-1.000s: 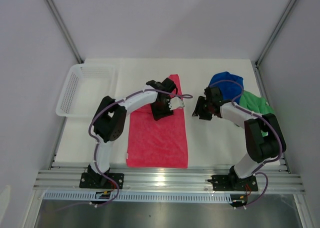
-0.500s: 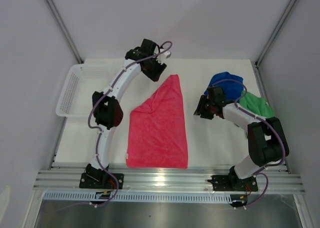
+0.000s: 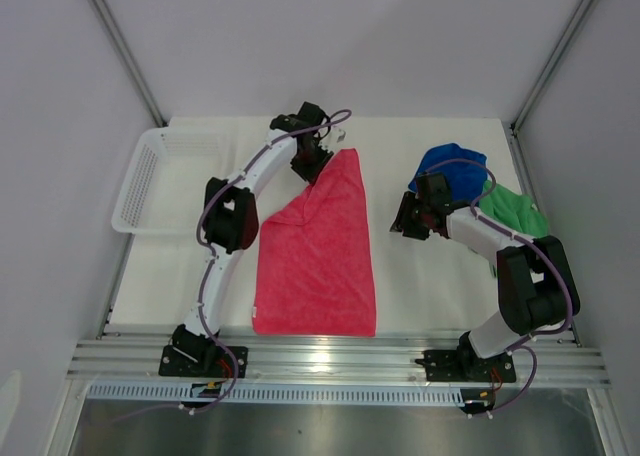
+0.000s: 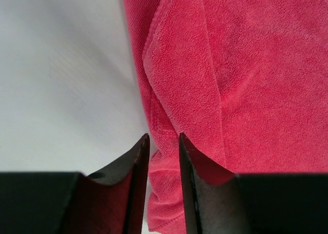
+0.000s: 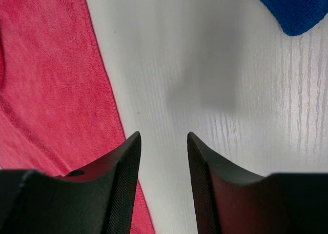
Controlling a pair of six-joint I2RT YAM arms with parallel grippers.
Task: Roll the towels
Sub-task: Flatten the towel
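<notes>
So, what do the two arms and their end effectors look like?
Both the left arm and the right arm have white links and black joints, with a thin purple cable looping along each. The left end effector and the right end effector each have two flat, black, tapering fingers.

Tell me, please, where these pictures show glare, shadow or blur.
Top external: even, soft light, with glare on the metal rail. Left wrist: the pink-red towel is sharp, the dark fingers slightly blurred. Right wrist: a soft grey shadow lies on the table near the blue towel.
</notes>
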